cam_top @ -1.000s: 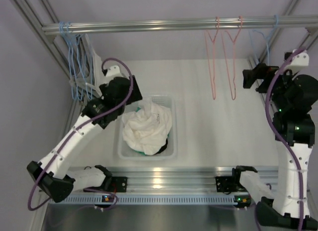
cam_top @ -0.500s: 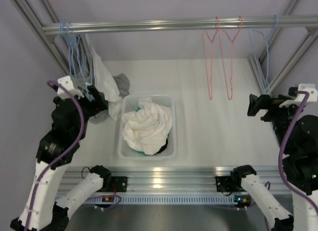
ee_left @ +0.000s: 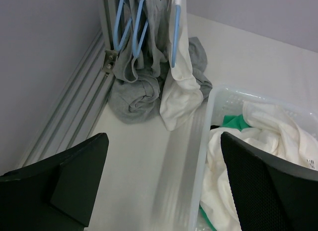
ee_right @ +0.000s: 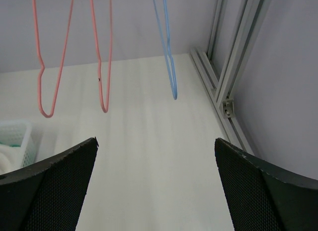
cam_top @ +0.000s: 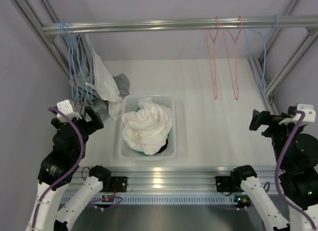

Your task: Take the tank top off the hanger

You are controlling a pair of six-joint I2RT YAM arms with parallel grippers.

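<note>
Ideally we bring the left end effector (cam_top: 93, 117), fingers apart, to the tank top (ee_left: 180, 87) hanging on its blue hanger (ee_left: 175, 27) at the counter's (cam_top: 208, 121) left edge, pinching low; the right end effector (cam_top: 257, 120), likewise spread, is well apart.

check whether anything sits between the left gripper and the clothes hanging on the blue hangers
Nothing visible does. The open left gripper looks across bare table at the white garment and grey garment on the blue hangers; the bin sits off to its right, beside that path.
</note>
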